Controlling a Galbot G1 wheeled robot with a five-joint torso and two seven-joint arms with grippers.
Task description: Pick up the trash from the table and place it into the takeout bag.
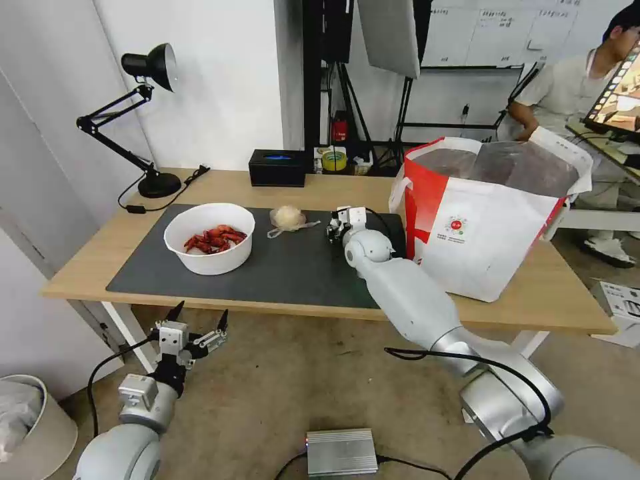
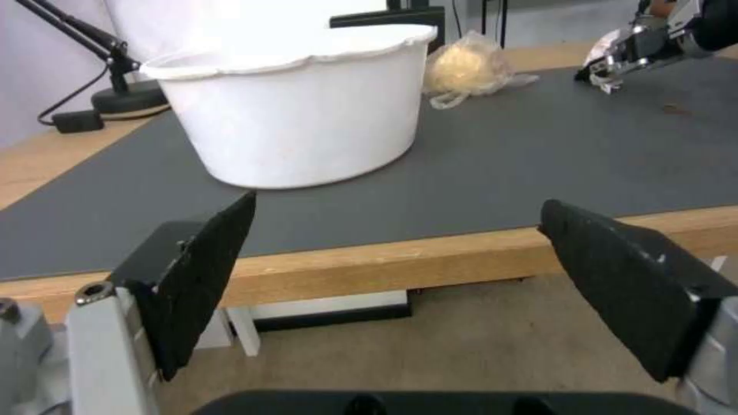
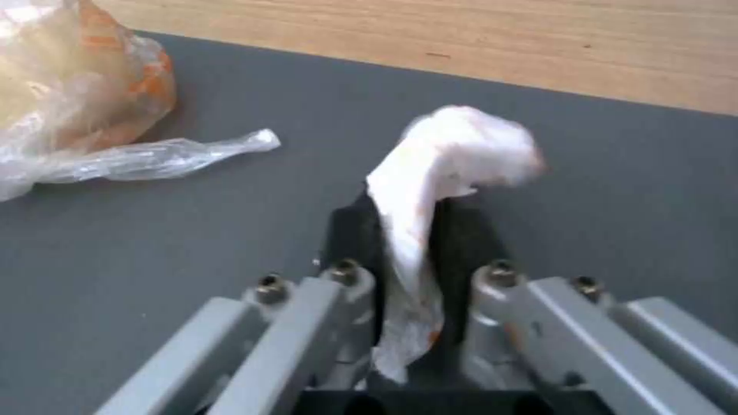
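Left claw (image 1: pixel 199 319) gapes; right claw (image 3: pixel 407 230) pinches tissue wad (image 3: pixel 454 155).

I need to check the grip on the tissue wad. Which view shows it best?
The right wrist view: the tissue wad sits pinched between the right gripper's black pads. The head view has it as a speck at the gripper; the left wrist view shows it far off.

**Three cameras, one mat**

The head view looks forward and down from above the tabletop (image 1: pixel 320 190), taking in both arms. The left wrist view sits low, just off the tabletop's near edge, facing across the dark mat (image 2: pixel 492 155) between its own fingers (image 2: pixel 196 271). The right wrist view hangs close over the mat. All three share the small clear plastic bag (image 1: pixel 287 219).
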